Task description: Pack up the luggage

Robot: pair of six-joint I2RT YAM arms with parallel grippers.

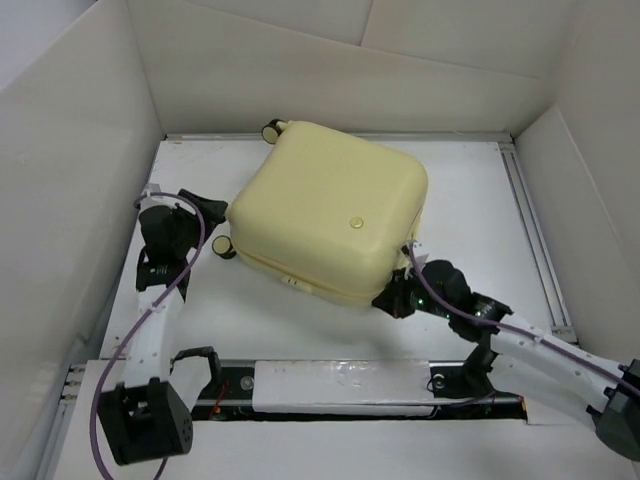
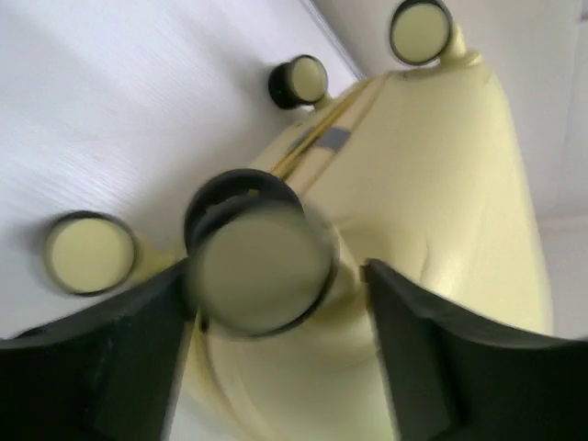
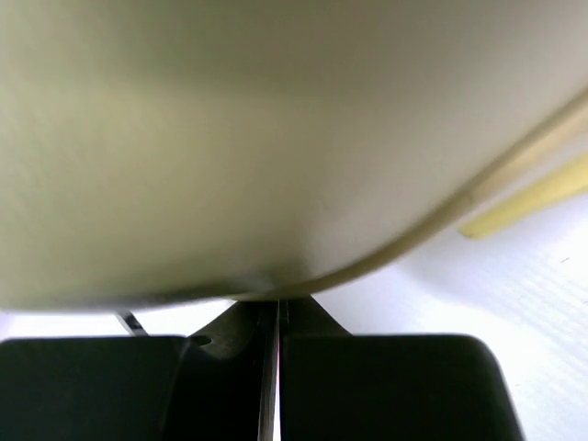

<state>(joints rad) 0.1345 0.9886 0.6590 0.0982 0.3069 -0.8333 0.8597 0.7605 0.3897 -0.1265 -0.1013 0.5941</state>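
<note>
The luggage [image 1: 325,205] is a pale yellow hard-shell suitcase lying flat and closed in the middle of the white table, round emblem [image 1: 355,223] on top. My left gripper [image 1: 213,222] is at its left corner, open, with a caster wheel [image 2: 262,257] between the fingers; other wheels [image 2: 89,253] show beside it in the left wrist view. My right gripper [image 1: 393,298] is shut at the near right corner. In the right wrist view its closed tips [image 3: 278,308] sit right under the shell's [image 3: 230,138] curved edge, holding nothing.
White walls [image 1: 70,150] box in the table on the left, back and right. A metal rail [image 1: 530,230] runs along the right side. A taped white strip [image 1: 340,385] lies along the near edge between the arm bases.
</note>
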